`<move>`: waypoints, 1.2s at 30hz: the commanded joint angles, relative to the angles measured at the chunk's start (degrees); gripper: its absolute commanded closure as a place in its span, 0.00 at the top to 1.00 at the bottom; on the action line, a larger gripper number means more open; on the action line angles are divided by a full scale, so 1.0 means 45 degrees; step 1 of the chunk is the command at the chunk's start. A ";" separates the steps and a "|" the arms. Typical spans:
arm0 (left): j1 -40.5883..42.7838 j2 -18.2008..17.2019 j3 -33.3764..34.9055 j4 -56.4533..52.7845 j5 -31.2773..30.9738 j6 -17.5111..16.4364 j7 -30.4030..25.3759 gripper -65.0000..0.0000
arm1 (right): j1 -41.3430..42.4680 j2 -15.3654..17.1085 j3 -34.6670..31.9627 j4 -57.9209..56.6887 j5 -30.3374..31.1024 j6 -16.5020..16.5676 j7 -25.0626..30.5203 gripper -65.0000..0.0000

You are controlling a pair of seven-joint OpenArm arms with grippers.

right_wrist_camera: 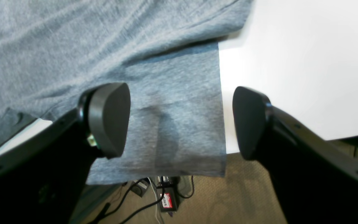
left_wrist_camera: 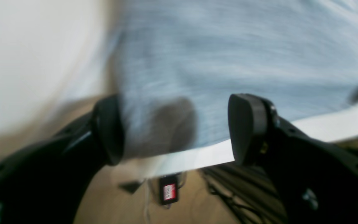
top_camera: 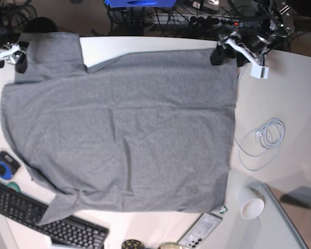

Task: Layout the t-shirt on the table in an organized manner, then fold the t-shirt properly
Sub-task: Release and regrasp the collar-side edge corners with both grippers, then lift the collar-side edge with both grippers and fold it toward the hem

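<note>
- While the t-shirt (top_camera: 124, 129) is lying spread across the white tabletop (top_camera: 295, 104), the layout step is looking, by my judgement, close to finished, with folding not yet begun.
- Nearest the base camera, the lower left sleeve (top_camera: 57, 207) is bunching and draping onto the keyboard (top_camera: 31, 212); I would be flattening that corner before any fold.
- Across the middle, the body is lying mostly smooth, with only light ripples.
- At the far edge, the right hand (right_wrist_camera: 180, 121) is hovering over the other sleeve (right_wrist_camera: 179, 124), which is overhanging the tabletop's edge; its jaws are standing wide apart, pinching nothing.
- Also at the far edge, the left hand (left_wrist_camera: 176, 127) is sitting at the hem corner, jaws spread with cloth between them but not clamped; that view is blurring, so contact is unclear.
- To do this well, both hands should be drawing the far edge inward so no cloth is hanging off, then taking matching corners.
- The shirt's long axis is running left to right in the base view, sleeves and shoulders pointing left, hem pointing right toward the coiled white cable (top_camera: 262, 137).
</note>
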 commanded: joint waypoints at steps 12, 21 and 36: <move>0.0090 -0.0115 -0.0030 -0.0402 0.0310 0.0140 0.0435 0.00 | 0.0709 0.0707 0.0258 -0.3064 0.0140 0.1034 0.0224 0.74; 0.0129 -0.0134 -0.0030 0.0185 0.0310 0.0140 0.0435 0.00 | 0.0729 0.0727 0.0239 -0.3884 0.0140 0.1132 -0.0030 0.74; 0.0187 -0.0310 0.0028 0.0732 0.0330 0.0140 0.0455 0.00 | 0.0709 0.0649 -0.0738 -0.4236 0.0140 0.2548 -0.0773 0.58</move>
